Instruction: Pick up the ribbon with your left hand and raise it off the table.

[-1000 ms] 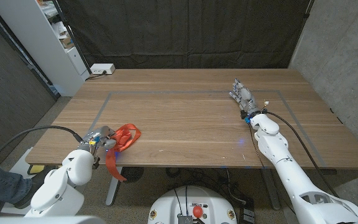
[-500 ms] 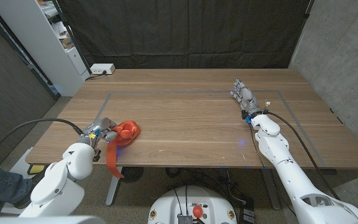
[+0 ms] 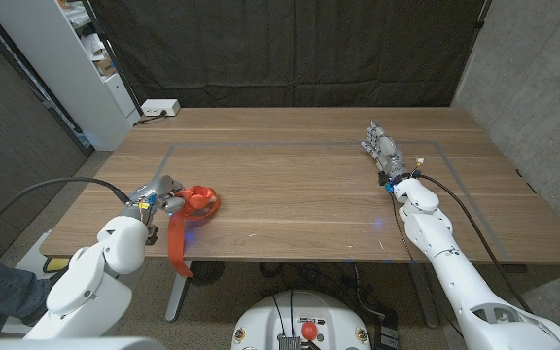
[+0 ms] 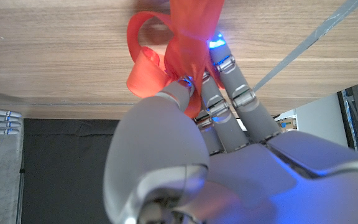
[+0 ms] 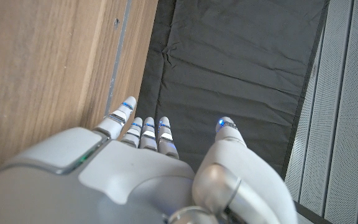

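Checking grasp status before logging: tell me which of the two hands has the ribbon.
The left hand, near the table's front-left edge, pinches the red ribbon. The right hand waits far across the table, fingers extended, holding nothing.

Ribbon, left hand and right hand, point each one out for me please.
ribbon (image 3: 198,202), head view, on the red loops lying on the table.
left hand (image 3: 159,197), head view, on the hand gripping the ribbon.
right hand (image 3: 381,148), head view, on the back of the hand.

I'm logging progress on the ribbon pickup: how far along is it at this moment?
Done: the left hand grips the red ribbon, pinched between thumb and fingers in the left wrist view. In hand: the lift; a tail hangs past the table edge, and whether the loops have cleared the wood is unclear. Left: raising it clear. The right hand waits apart.
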